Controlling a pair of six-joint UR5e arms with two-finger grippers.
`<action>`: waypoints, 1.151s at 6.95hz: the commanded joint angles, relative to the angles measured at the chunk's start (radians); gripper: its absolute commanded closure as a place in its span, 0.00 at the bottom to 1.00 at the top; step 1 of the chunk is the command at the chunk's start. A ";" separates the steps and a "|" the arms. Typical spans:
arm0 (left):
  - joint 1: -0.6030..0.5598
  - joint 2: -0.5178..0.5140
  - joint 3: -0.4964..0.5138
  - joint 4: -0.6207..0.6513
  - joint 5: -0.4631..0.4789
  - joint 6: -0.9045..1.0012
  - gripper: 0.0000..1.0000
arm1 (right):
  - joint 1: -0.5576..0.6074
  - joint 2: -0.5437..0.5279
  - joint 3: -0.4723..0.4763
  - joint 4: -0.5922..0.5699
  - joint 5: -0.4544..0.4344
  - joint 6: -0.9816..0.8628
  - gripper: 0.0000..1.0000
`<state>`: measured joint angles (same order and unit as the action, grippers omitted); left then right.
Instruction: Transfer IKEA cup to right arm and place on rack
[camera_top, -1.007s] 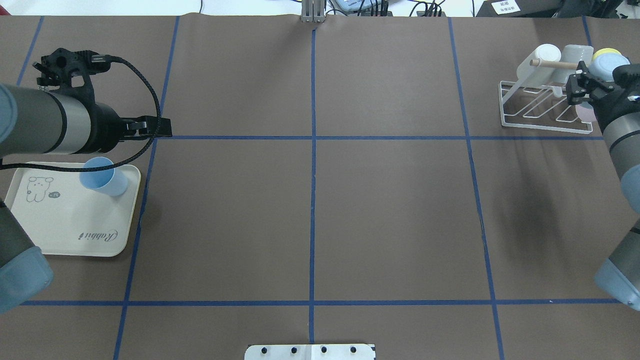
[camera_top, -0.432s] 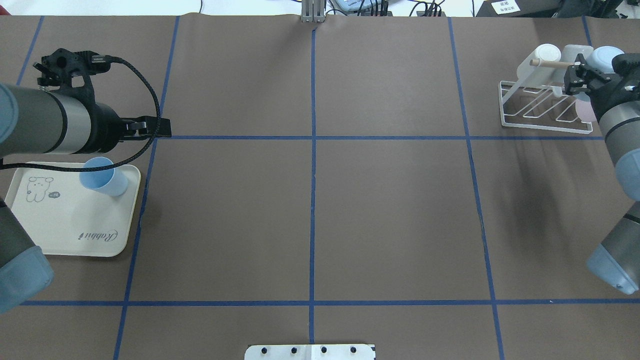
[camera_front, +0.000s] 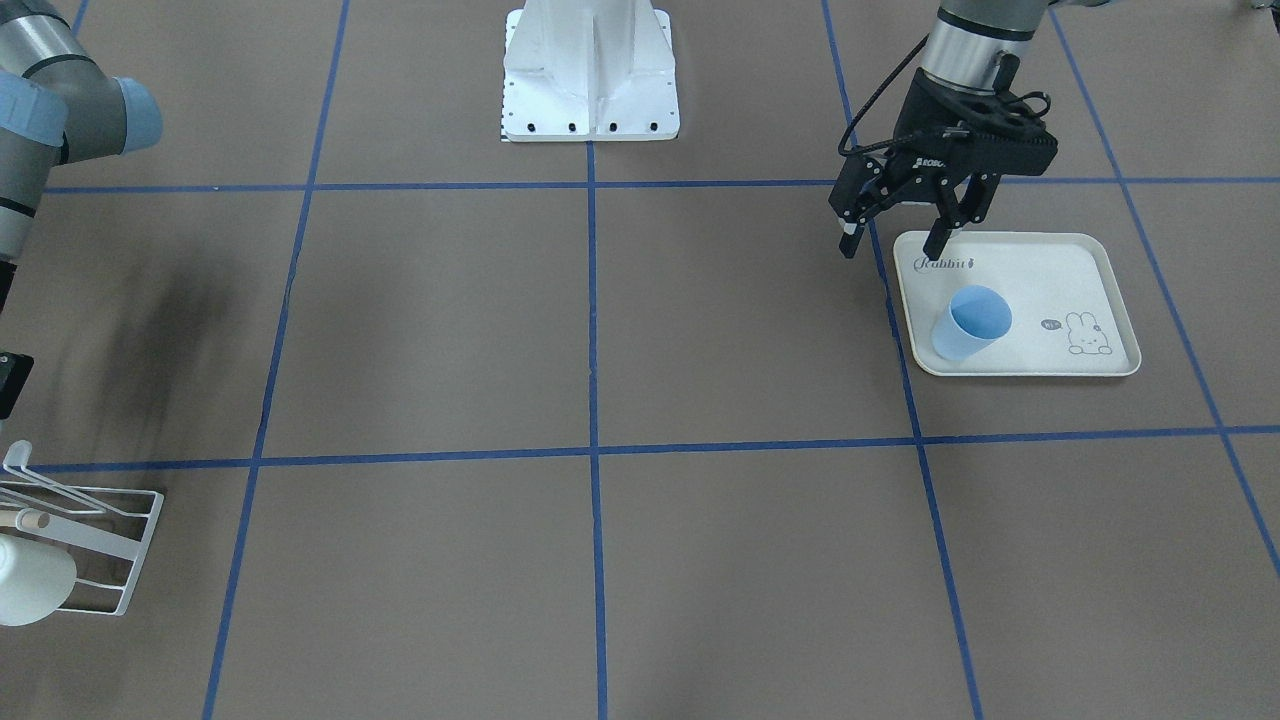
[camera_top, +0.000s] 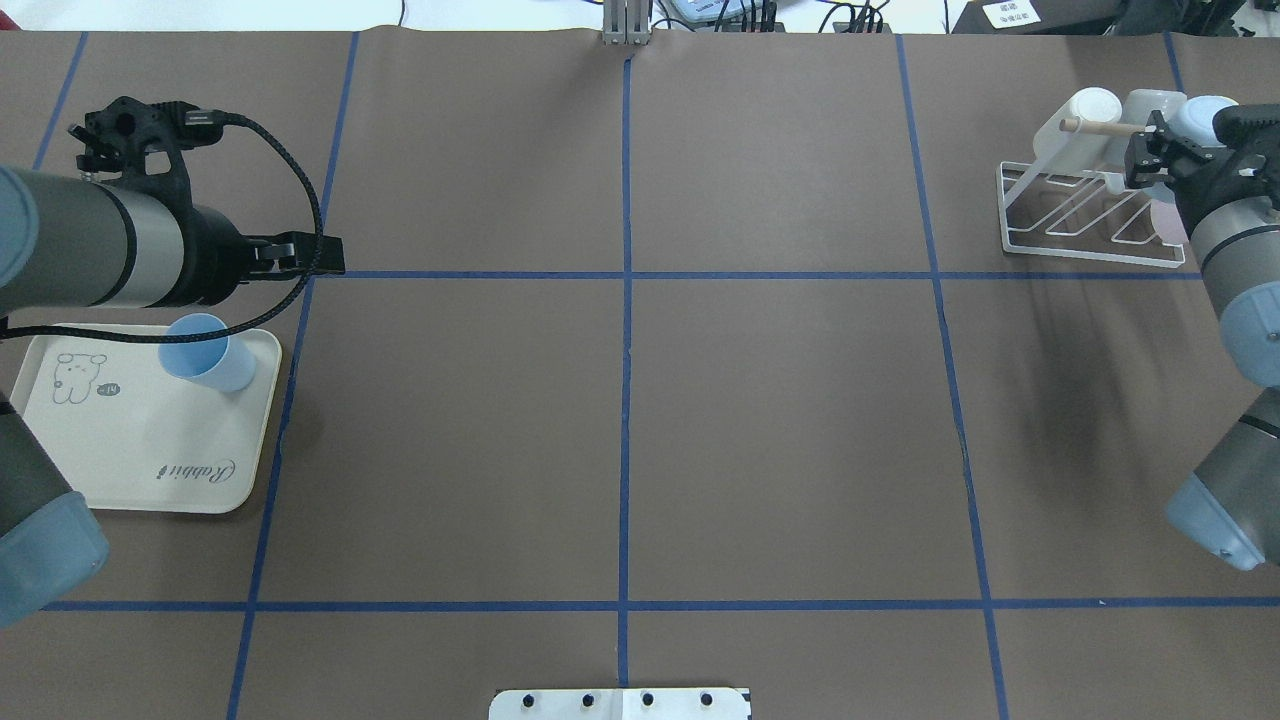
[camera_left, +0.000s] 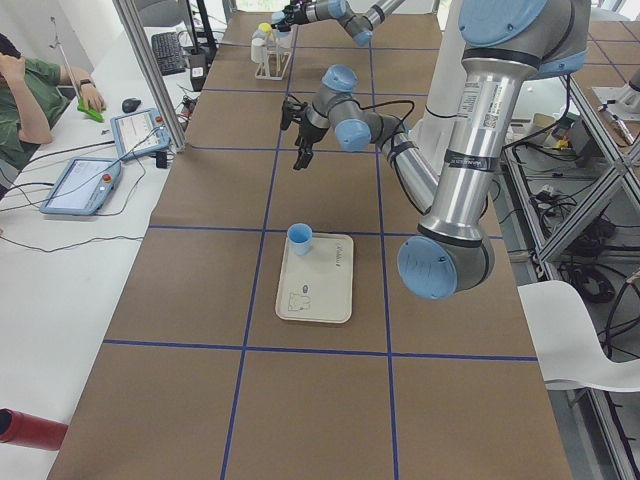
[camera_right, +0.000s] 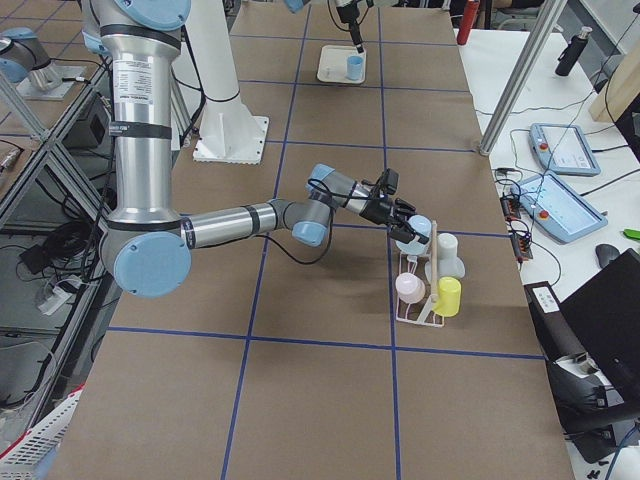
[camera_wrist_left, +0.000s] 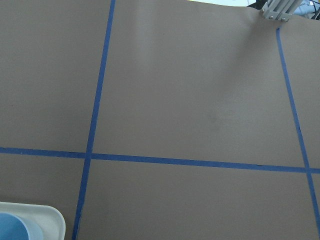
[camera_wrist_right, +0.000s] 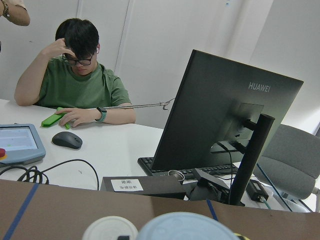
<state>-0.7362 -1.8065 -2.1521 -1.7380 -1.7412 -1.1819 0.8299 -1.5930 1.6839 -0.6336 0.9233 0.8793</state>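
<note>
Right gripper (camera_right: 406, 226) shifted, seemingly holding blue cup (camera_top: 1197, 113), overhead hides yellow cup (camera_right: 450, 296)

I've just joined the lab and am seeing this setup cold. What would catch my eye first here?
A blue cup stands on a cream tray at the robot's left, the left pincer open and empty near the tray. Far across the table, the right pincer is at a white rack holding several cups; whether it grips one is unclear.

One rack (camera_top: 1090, 257) (and one tray (camera_top: 140, 440))
</note>
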 joint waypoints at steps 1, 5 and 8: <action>0.001 -0.005 0.000 -0.002 0.000 -0.002 0.00 | 0.005 0.001 -0.021 0.002 0.009 0.001 1.00; 0.004 -0.008 -0.002 -0.002 0.000 -0.010 0.00 | 0.005 0.002 -0.029 0.002 0.011 0.010 1.00; 0.006 -0.010 0.003 -0.002 0.000 -0.010 0.00 | 0.005 0.013 -0.049 0.002 0.011 0.013 1.00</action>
<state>-0.7308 -1.8160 -2.1514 -1.7385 -1.7411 -1.1925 0.8344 -1.5864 1.6417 -0.6320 0.9341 0.8918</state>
